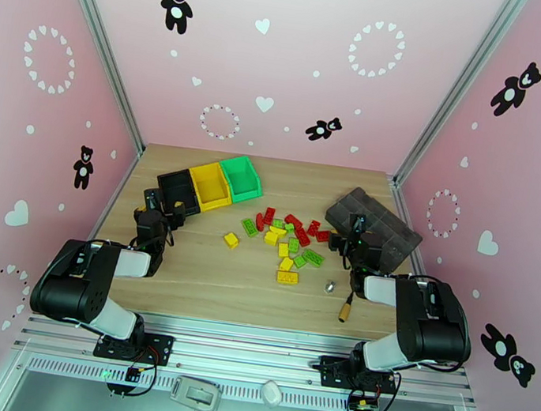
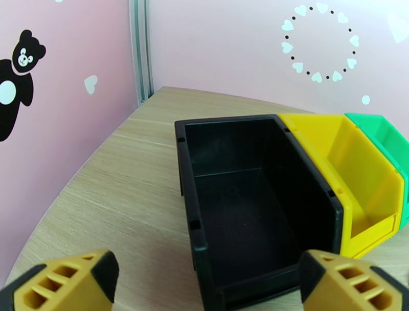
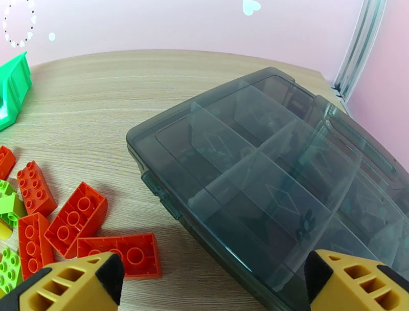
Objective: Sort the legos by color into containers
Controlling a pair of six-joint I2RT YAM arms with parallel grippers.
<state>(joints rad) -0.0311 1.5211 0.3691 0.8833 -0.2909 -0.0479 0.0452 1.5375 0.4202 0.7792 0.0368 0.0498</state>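
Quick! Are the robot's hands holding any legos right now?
Left gripper: open, holding nothing, facing the black bin.
Right gripper: open, holding nothing.

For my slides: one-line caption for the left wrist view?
Open left gripper facing the empty black bin, first in a row with yellow bin and green bin.

Legos [image 1: 294, 245] lie mid-surface [image 1: 205, 277]; containers [image 1: 211, 186] behind-left, compartment tray [image 1: 387, 218] right, pen-like tool [image 1: 345, 313] in front.
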